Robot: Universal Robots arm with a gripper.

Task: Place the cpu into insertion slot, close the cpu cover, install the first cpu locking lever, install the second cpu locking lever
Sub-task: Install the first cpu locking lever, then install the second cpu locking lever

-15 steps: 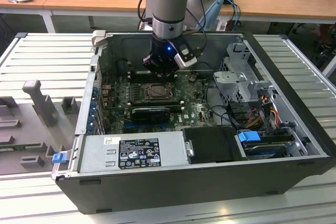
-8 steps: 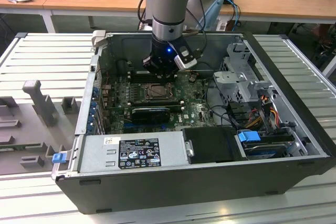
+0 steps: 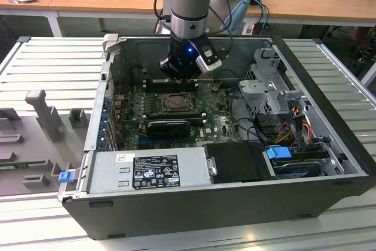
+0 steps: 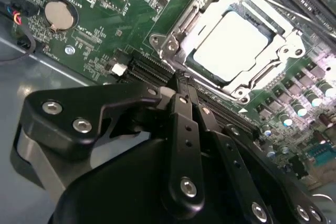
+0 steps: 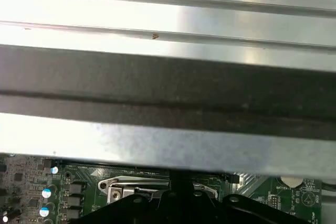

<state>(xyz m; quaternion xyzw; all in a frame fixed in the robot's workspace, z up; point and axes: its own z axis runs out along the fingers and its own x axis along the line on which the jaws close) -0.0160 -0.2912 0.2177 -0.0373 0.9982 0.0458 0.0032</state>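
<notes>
The jaws are pressed together with nothing between them, seen in the second wrist view, where the gripper [image 4: 181,85] hangs just beside the socket; the cpu [image 4: 232,45] lies seated there, the cpu cover [image 4: 181,27] closed around it. In the exterior view, the gripper [image 3: 183,73] hovers above the motherboard [image 3: 132,123] inside the open computer case [image 3: 194,204].

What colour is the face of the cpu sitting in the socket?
Pale silver-grey, almost white under the light; the cpu shows best in the second wrist view.
</notes>
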